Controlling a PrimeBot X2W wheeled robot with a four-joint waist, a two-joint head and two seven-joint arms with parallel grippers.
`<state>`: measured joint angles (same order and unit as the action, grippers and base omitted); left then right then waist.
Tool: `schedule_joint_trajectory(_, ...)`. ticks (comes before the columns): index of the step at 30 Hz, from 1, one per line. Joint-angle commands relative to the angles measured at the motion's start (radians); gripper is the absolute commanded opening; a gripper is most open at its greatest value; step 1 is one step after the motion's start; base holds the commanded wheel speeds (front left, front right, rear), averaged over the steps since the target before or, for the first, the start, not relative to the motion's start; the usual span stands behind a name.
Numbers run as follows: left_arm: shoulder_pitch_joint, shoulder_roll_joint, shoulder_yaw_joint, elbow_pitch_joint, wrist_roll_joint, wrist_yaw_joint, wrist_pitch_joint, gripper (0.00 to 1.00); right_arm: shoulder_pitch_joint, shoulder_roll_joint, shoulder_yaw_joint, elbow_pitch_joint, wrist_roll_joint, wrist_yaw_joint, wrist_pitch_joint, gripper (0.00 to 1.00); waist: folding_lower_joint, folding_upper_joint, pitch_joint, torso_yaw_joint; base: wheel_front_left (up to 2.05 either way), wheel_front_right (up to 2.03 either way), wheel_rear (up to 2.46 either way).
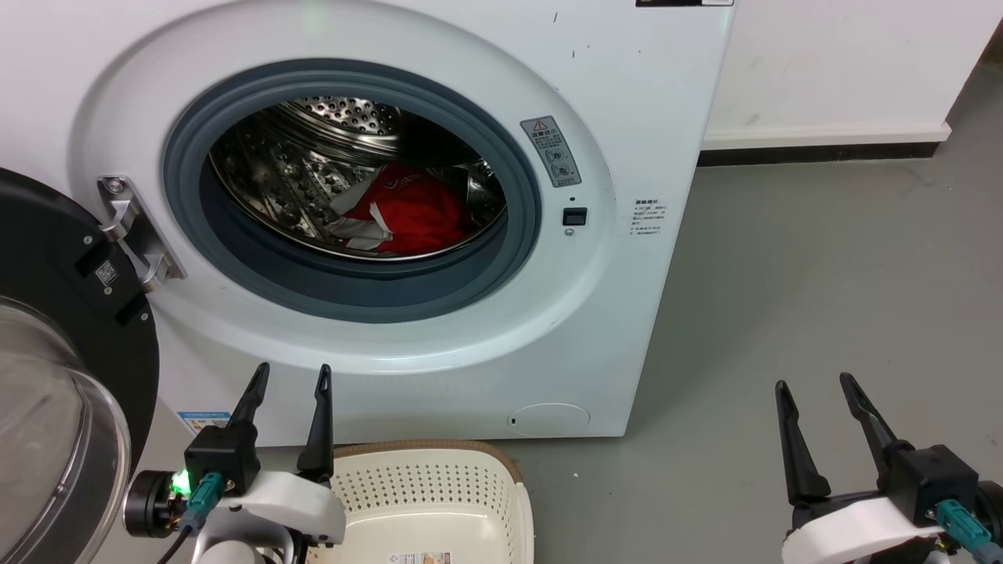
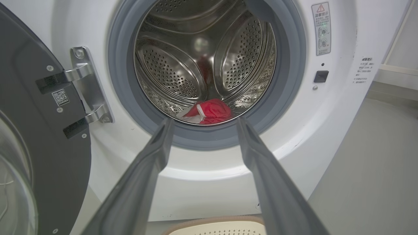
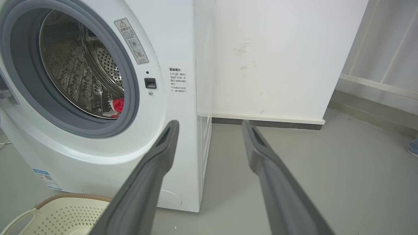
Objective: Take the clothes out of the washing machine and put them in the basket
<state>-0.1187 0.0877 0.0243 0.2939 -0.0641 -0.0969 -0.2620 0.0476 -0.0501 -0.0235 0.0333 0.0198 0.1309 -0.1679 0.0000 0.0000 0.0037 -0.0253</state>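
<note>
My left gripper [image 1: 292, 370] hangs with its two fingers spread apart and empty, tips short of the washing machine [image 1: 627, 117] front ahead of them. Off its left side the open door [image 1: 70, 313] swings out, its glass cut off by the frame edge. Ahead of the fingertips and higher, past the grey ring [image 1: 353, 290], the clothes [image 1: 415, 211] lie low in the drum [image 1: 345, 117]. They are red with white trim, their lower edge is hidden behind the ring's lip, and the white lettering is too small for me to read. The basket [image 1: 423, 486] sits just beside that gripper's right finger, its near part cut off at the bottom. Well off to the right, over bare floor [image 1: 783, 274], my right gripper [image 1: 813, 381] is spread about as wide, empty, touching nothing.
</note>
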Motion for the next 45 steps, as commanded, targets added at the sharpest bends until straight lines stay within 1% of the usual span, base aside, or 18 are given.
schedule_joint_trajectory(1, -0.016, 0.002, 0.002, 0.005, 0.008, -0.005, -0.004, 1.0, -0.005, 0.0, 0.0, 0.0, 0.003, 0.0, -0.006, 1.0, 0.0, 0.0, 0.002, -0.001, 0.0, 0.0, 0.0)
schedule_joint_trajectory(4, -0.045, 0.0, -0.001, 0.009, 0.005, -0.008, -0.004, 1.0, -0.016, 0.0, 0.003, -0.01, -0.004, 0.0, -0.009, 1.0, 0.0, 0.0, 0.017, -0.004, 0.0, 0.0, 0.0)
schedule_joint_trajectory(7, -0.072, 0.008, -0.001, 0.018, 0.0, -0.01, -0.004, 1.0, -0.025, 0.0, 0.009, -0.017, -0.006, 0.0, -0.012, 1.0, 0.0, 0.0, 0.033, -0.009, 0.0, 0.0, 0.0)
schedule_joint_trajectory(10, -0.131, 0.022, -0.006, 0.041, -0.006, -0.016, -0.004, 1.0, -0.038, 0.0, 0.017, -0.025, -0.012, 0.0, -0.016, 1.0, 0.0, 0.0, 0.06, -0.02, 0.0, 0.0, 0.0)
schedule_joint_trajectory(13, -0.205, 0.042, -0.014, 0.089, -0.012, -0.023, -0.003, 1.0, -0.057, 0.0, 0.022, -0.034, -0.012, 0.0, -0.017, 1.0, 0.0, 0.0, 0.095, -0.039, 0.0, 0.0, 0.0)
schedule_joint_trajectory(17, -0.329, 0.085, -0.036, 0.169, -0.017, -0.029, -0.004, 1.0, -0.093, 0.0, 0.033, -0.041, -0.002, 0.0, -0.027, 1.0, 0.0, 0.0, 0.156, -0.075, 0.0, 0.0, 0.0)
schedule_joint_trajectory(21, -0.463, 0.157, -0.06, 0.265, -0.028, -0.032, 0.008, 1.0, -0.138, 0.0, 0.048, -0.047, 0.01, 0.0, -0.049, 1.0, 0.0, 0.0, 0.235, -0.129, 0.0, 0.0, 0.0)
schedule_joint_trajectory(25, -0.601, 0.217, -0.099, 0.345, -0.066, -0.034, 0.058, 1.0, -0.176, 0.0, 0.044, -0.037, 0.03, 0.0, -0.07, 1.0, 0.0, 0.0, 0.305, -0.172, 0.0, 0.0, 0.0)
schedule_joint_trajectory(30, -0.757, 0.303, -0.174, 0.423, -0.134, -0.033, 0.153, 1.0, -0.213, 0.001, 0.056, -0.02, 0.061, 0.0, -0.089, 1.0, 0.0, 0.0, 0.39, -0.225, 0.0, 0.0, 0.0)
schedule_joint_trajectory(36, -0.922, 0.408, -0.273, 0.481, -0.202, -0.033, 0.291, 1.0, -0.252, 0.001, 0.078, -0.007, 0.105, 0.0, -0.097, 1.0, 0.0, 0.0, 0.487, -0.289, 0.0, 0.0, 0.0)
schedule_joint_trajectory(39, -1.002, 0.458, -0.315, 0.501, -0.237, -0.033, 0.359, 1.0, -0.27, 0.001, 0.084, -0.023, 0.126, 0.0, -0.097, 1.0, 0.0, 0.0, 0.53, -0.319, 0.0, 0.0, 0.0)
schedule_joint_trajectory(45, -1.114, 0.552, -0.401, 0.531, -0.306, -0.033, 0.497, 1.0, -0.283, 0.001, 0.104, -0.049, 0.166, 0.0, -0.097, 1.0, 0.0, 0.0, 0.601, -0.369, 0.0, 0.0, 0.0)
